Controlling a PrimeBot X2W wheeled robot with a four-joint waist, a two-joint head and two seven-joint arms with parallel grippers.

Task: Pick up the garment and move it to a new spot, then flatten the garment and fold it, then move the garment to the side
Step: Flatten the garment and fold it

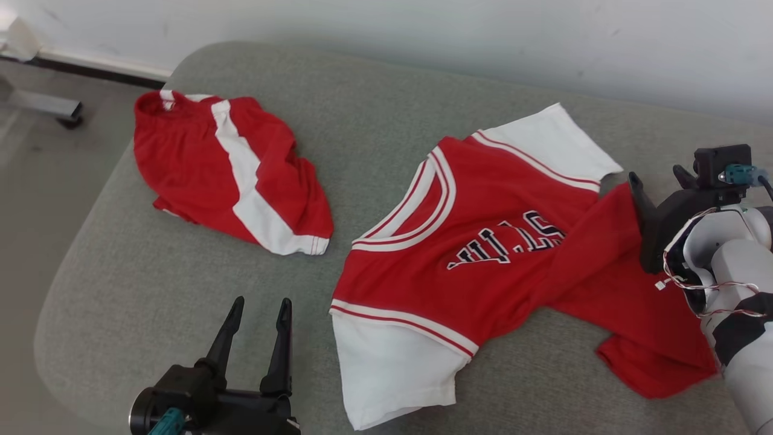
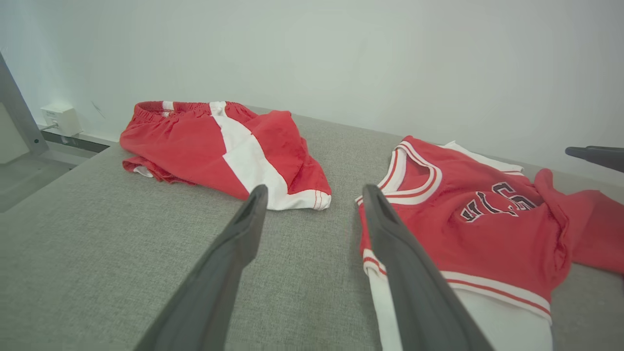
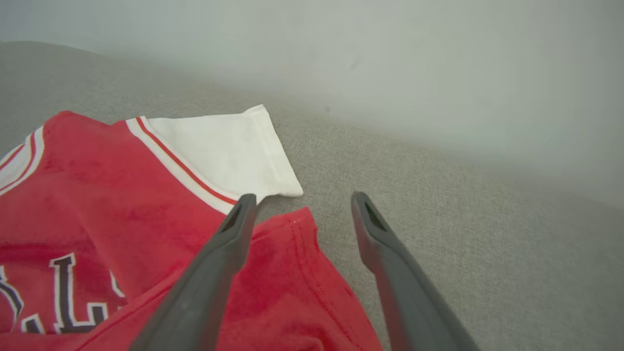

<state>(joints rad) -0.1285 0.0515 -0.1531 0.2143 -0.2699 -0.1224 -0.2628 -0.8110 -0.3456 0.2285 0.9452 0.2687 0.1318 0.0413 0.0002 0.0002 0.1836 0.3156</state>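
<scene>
The garment (image 1: 483,254) is a red jersey with white sleeves and dark lettering, lying partly spread on the grey cushion, its lower body bunched and twisted to the right. My right gripper (image 1: 656,174) hovers open at that bunched red edge. In the right wrist view the jersey's (image 3: 122,195) red hem corner lies under the open right gripper (image 3: 303,196), beside a white sleeve. My left gripper (image 1: 261,302) stands open over bare cushion, left of the near white sleeve. The left wrist view has the jersey (image 2: 487,234) just right of the open left gripper (image 2: 316,189).
Red shorts (image 1: 199,163) with a white stripe lie crumpled at the cushion's far left, also in the left wrist view as shorts (image 2: 195,141). The grey cushion (image 1: 151,272) ends at a pale wall (image 1: 423,36) behind and drops to the floor (image 1: 36,181) on the left.
</scene>
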